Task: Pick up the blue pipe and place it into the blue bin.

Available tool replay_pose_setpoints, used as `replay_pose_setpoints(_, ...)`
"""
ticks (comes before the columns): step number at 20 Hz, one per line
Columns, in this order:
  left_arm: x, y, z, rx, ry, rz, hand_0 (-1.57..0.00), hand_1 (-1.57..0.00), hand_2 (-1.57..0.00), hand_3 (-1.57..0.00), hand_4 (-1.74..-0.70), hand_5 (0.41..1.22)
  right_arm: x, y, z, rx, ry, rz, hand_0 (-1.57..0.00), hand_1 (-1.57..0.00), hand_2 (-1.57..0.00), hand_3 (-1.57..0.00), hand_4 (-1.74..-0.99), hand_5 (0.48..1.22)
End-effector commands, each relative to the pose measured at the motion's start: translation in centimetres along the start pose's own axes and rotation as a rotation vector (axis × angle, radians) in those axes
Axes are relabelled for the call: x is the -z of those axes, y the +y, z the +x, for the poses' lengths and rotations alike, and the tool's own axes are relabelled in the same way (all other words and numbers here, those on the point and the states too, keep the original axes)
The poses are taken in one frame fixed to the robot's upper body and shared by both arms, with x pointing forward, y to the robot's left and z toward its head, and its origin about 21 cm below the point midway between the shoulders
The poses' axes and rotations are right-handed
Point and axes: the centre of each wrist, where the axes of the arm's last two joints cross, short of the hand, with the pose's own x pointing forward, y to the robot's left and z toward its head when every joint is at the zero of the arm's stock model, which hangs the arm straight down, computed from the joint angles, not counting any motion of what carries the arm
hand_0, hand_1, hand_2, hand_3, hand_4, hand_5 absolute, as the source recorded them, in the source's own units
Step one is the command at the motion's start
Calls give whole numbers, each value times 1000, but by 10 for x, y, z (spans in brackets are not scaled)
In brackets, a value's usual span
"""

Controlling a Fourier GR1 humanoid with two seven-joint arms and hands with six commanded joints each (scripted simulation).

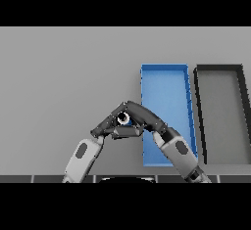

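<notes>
Pipe (124, 119), blue, shows only as a small round end between the two hands. Left hand (112, 121) and right hand (146, 118) meet fingertip to fingertip over it, fingers curled around it. Bin (166, 75), blue, lies just right of the hands; a black tray (219, 69) lies beyond. No writing is readable.

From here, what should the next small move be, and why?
Probably finish passing the pipe from hand to hand first, still left of the blue bin. Both hands, left and right, meet around it just left of the bin's edge, so it is not yet above the bin.
</notes>
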Motion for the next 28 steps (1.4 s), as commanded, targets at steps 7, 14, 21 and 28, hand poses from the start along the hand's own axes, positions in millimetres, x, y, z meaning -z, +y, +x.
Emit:
replay_pose_setpoints(7,-4,1,2,51,12,32,-1571,-1571,-1571,-1424,-1730,1221,2,5,-1,9,-28,-38,-1547,-1547,-1548,-1526,-1728,1182)
replay_pose_setpoints(14,-9,10,2,167,52,-36,-478,-439,-423,-381,-1136,1132,7,10,6,3,41,-58,-1566,-1566,-1566,-1562,-1738,1213)
replay_pose_setpoints(21,-9,6,0,117,143,1,-100,-91,-88,-79,-969,603,7,14,5,-20,37,-71,-1570,-1570,-1570,-1569,-1740,1219)
replay_pose_setpoints(28,-13,9,-5,156,191,13,-20,-18,-18,-16,-916,474,5,3,20,140,-60,-89,-1571,-1571,-1571,-1571,-1741,1221)
